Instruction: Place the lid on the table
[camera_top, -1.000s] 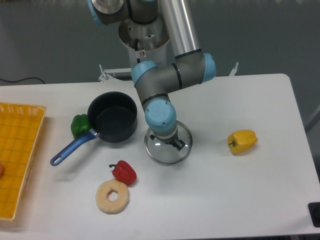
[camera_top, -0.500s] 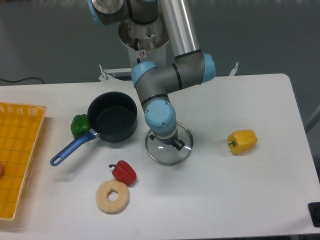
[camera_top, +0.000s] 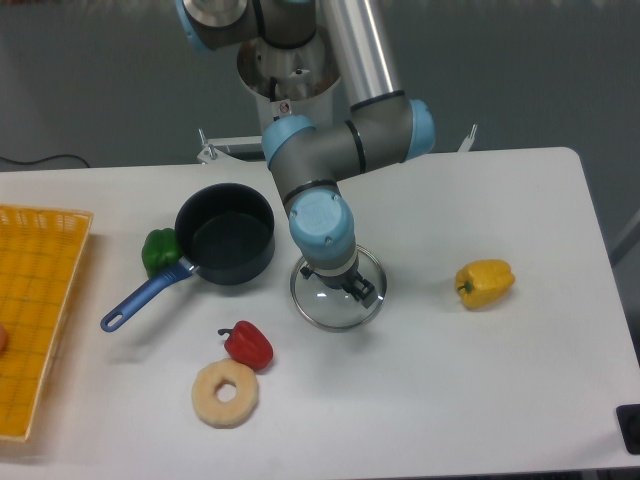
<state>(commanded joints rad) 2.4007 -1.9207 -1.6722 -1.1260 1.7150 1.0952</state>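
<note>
The round glass lid (camera_top: 330, 306) with its thin silver rim lies flat on the white table (camera_top: 480, 380), just right of the dark saucepan (camera_top: 226, 233). My gripper (camera_top: 334, 282) hangs straight over the lid's middle and hides the knob. One dark finger (camera_top: 360, 290) shows over the glass on the right, spread away from the centre. The jaws look open, and the lid rests on the table by itself.
The saucepan's blue handle (camera_top: 143, 296) points to the front left. A green pepper (camera_top: 159, 250) sits by the pan. A red pepper (camera_top: 248, 344) and a pale ring (camera_top: 225, 393) lie in front. A yellow pepper (camera_top: 484, 282) lies to the right. A yellow mesh tray (camera_top: 35, 310) is at the left edge.
The lid came down onto the table and has stayed still since. My wrist has lifted slightly and the visible finger has moved outward.
</note>
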